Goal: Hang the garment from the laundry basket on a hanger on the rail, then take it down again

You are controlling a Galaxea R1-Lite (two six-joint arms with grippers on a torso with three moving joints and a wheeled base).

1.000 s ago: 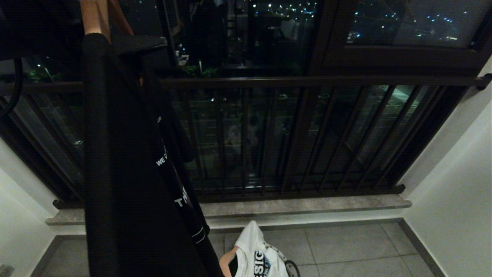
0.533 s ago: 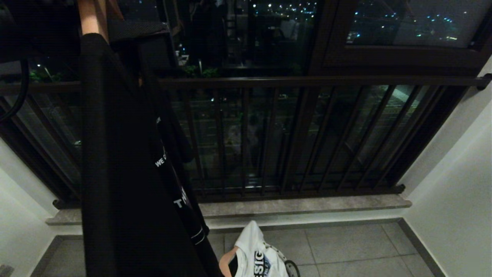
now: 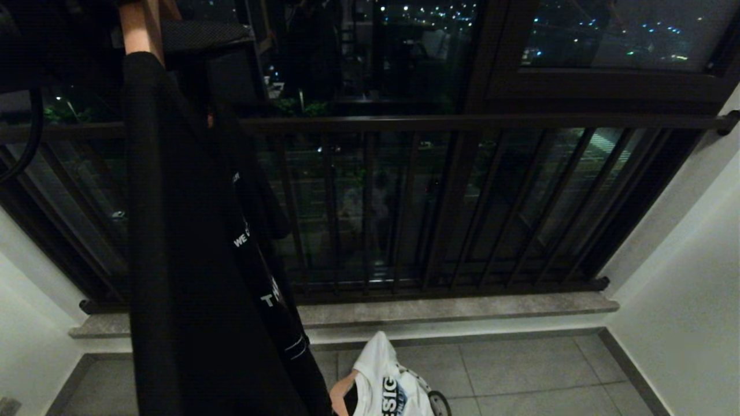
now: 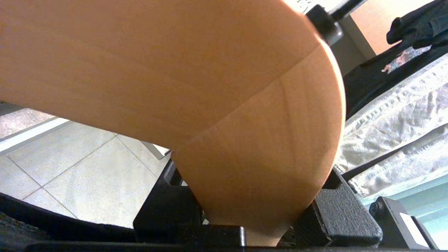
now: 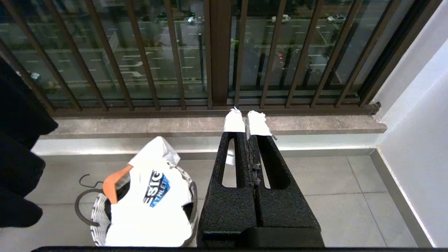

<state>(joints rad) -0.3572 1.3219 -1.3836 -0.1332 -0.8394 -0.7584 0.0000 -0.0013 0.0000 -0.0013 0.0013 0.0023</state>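
Note:
A long black garment (image 3: pixel 191 260) with white lettering hangs from a wooden hanger (image 3: pixel 137 29) at the upper left of the head view. The rail above it is out of view. My left gripper (image 3: pixel 156 29) is up there, and in the left wrist view the hanger (image 4: pixel 210 87) sits between both black fingers (image 4: pixel 346 217), so the left gripper (image 4: pixel 255 217) is open around it. On the floor, the laundry basket (image 5: pixel 98 224) holds a white printed T-shirt (image 5: pixel 154 196) on an orange hanger (image 5: pixel 115 182). My right gripper (image 5: pixel 246 122) is parked, shut and empty.
A dark balcony railing (image 3: pixel 462 122) with vertical bars runs across in front, above a stone sill (image 3: pixel 451 309). White walls close in on both sides. The basket (image 3: pixel 436 398) stands on grey floor tiles (image 3: pixel 520 370), with a loose black hanger hook (image 5: pixel 87 180) beside it.
The left gripper's fingers have spread apart around the wooden hanger. The black garment has swayed only slightly. The right arm and the basket have stayed still.

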